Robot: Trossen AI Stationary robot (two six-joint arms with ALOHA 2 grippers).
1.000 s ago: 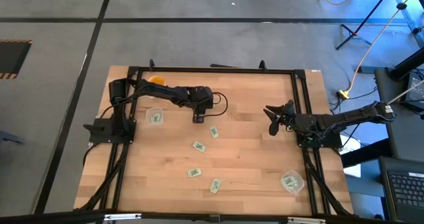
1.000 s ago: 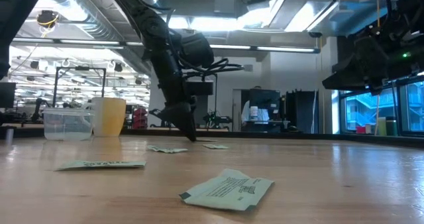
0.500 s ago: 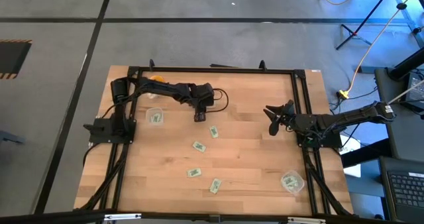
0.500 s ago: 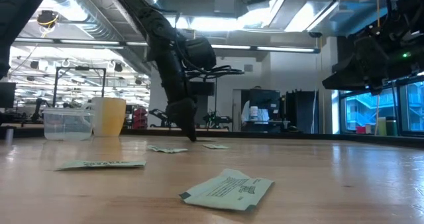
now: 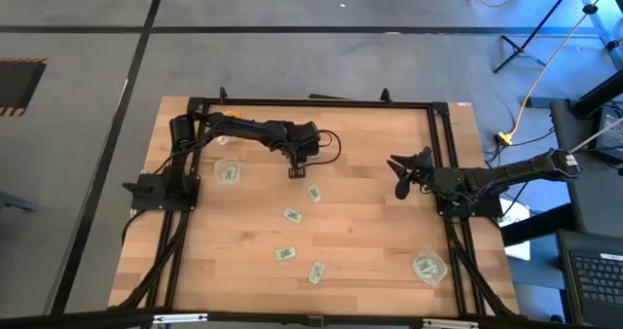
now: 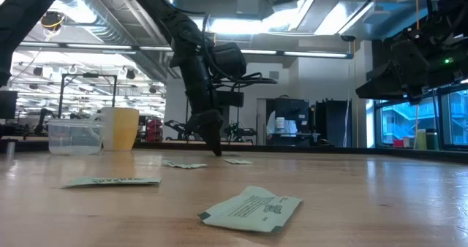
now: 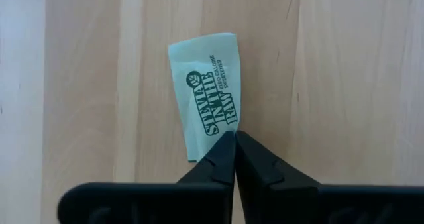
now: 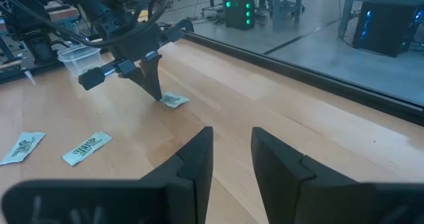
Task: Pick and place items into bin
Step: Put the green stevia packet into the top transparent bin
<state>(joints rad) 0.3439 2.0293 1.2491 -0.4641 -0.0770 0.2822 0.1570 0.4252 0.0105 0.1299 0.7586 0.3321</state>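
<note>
Orange cup [image 6: 121, 128] upright on wooden table [image 5: 370, 222].

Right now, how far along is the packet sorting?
Partly done: the left clear bin and right clear bin each hold packets. In hand: a Stevia packet; the left gripper, shut, holds its corner. Five packets, this included, lie on the table; right gripper waits, open.
</note>
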